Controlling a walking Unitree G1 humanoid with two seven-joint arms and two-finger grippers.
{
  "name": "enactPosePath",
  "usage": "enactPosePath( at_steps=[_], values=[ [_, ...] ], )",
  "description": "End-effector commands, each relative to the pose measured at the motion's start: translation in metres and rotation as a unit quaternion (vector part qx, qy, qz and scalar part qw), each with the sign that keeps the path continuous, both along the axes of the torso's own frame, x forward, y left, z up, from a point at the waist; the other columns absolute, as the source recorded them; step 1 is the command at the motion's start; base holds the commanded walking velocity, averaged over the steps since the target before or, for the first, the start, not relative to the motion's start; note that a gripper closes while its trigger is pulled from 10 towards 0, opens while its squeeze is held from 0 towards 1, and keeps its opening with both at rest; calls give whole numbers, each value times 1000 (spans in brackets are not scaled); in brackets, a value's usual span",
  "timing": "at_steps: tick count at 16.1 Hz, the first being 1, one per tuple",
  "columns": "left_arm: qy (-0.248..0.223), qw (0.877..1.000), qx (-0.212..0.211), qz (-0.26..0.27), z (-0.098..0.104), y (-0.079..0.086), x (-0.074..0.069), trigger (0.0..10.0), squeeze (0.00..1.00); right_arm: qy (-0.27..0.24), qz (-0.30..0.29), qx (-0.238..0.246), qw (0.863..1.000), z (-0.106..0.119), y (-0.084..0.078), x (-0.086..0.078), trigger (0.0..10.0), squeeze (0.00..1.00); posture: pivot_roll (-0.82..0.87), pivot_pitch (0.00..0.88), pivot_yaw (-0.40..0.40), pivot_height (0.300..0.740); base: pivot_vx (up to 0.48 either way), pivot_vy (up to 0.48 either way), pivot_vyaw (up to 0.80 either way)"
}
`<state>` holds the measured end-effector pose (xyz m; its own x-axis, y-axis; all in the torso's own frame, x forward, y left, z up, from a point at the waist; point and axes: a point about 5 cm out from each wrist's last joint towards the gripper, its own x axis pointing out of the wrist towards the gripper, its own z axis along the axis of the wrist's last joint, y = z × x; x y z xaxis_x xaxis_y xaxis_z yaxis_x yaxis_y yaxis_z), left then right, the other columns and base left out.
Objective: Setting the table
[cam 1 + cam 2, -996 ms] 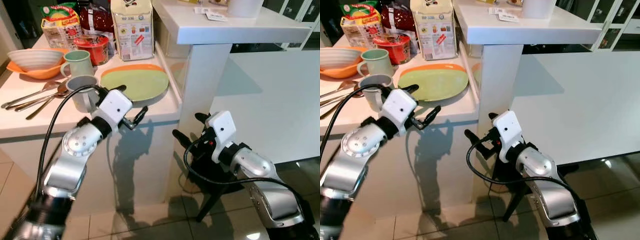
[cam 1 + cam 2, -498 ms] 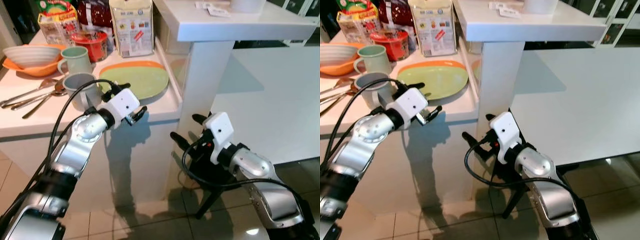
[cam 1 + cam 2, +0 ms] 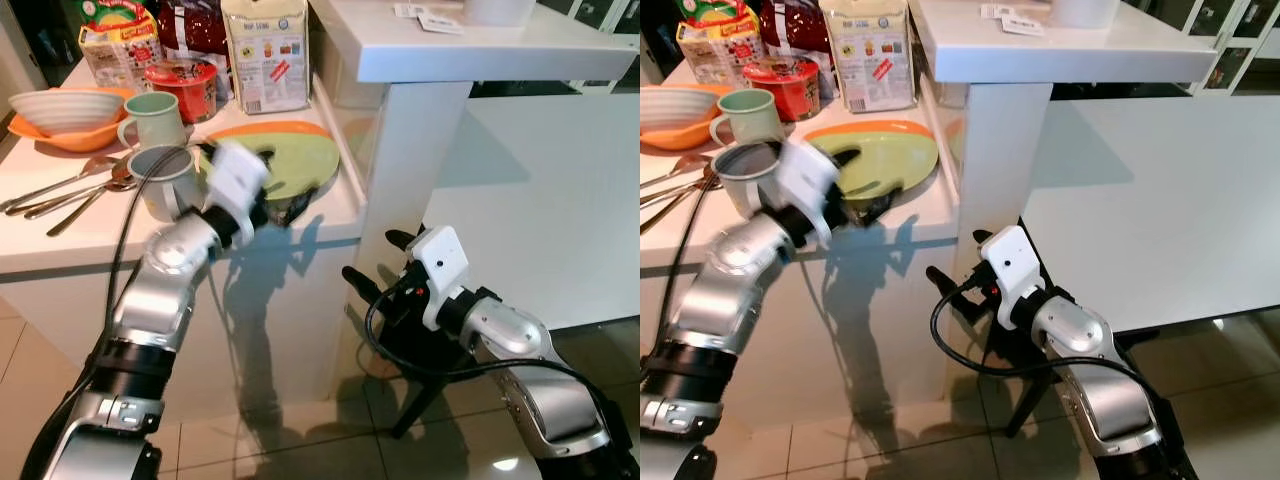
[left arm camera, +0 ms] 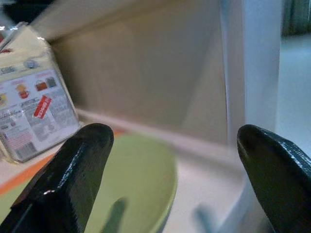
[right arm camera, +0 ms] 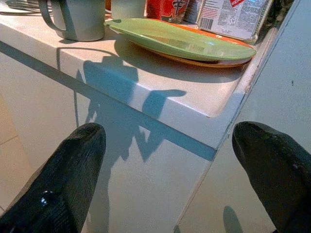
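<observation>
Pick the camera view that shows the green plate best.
The right wrist view: the green plate lies sharp and whole, stacked on an orange plate. In both eye views the blurred left gripper covers its near edge. The left wrist view catches just part of it, out of focus, between open fingers.

Green plate point(image 3: 290, 165) lies flat on orange plate point(image 3: 262, 130), right side of tabletop point(image 3: 60, 240). Grey mug point(image 3: 160, 180) upright just left. Spoons point(image 3: 65, 190) far left.
</observation>
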<state>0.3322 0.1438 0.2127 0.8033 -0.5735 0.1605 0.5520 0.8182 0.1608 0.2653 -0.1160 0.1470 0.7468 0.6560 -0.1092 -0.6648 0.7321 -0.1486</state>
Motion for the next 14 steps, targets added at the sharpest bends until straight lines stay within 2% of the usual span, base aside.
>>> enactPosePath(
  at_steps=[1,2,3,4,6,7,10,11,12,13,14],
  values=[
    [13,999,-48,8,9,7,-3,10000,0,-6,5,-5,1000,3,-1,-2,10000,0,56,0,-26,740,0,0,0],
    [46,993,-109,22,15,10,-8,10000,0,-5,7,-4,1000,3,0,-2,10000,0,56,0,-26,740,0,0,0],
    [112,982,-144,44,12,14,-11,10000,0,-4,8,-3,1000,3,0,-2,10000,0,65,0,-30,740,0,0,0],
    [185,966,-169,66,3,17,-14,10000,1000,-3,10,-2,1000,3,1,-2,10000,0,68,0,-32,740,0,0,0],
    [262,936,-217,87,-7,18,-18,10000,1000,-2,13,-1,1000,3,2,-2,10000,0,70,0,-36,740,0,0,0],
    [275,932,-215,93,-8,18,-18,10000,1000,-3,14,-2,1000,3,3,-2,10000,0,70,0,-34,740,0,0,0],
    [275,932,-215,93,-8,18,-18,10000,1000,-3,14,-2,1000,3,3,-2,10000,0,70,0,-34,740,0,0,0],
    [286,927,-221,95,-9,18,-18,10000,1000,-3,15,-2,1000,3,3,-2,10000,0,70,0,-34,740,0,0,0],
    [313,900,-289,91,-6,16,-13,10000,1000,-3,14,-1,1000,3,3,-3,10000,0,64,0,-24,740,0,0,0],
    [321,889,-315,89,-5,15,-10,10000,1000,-3,13,-1,1000,3,3,-3,10000,0,67,0,-24,740,0,0,0],
    [355,860,-356,90,-5,13,-4,10000,1000,-3,15,0,1000,2,5,-3,10000,0,66,0,-24,740,0,0,0]
  ],
)
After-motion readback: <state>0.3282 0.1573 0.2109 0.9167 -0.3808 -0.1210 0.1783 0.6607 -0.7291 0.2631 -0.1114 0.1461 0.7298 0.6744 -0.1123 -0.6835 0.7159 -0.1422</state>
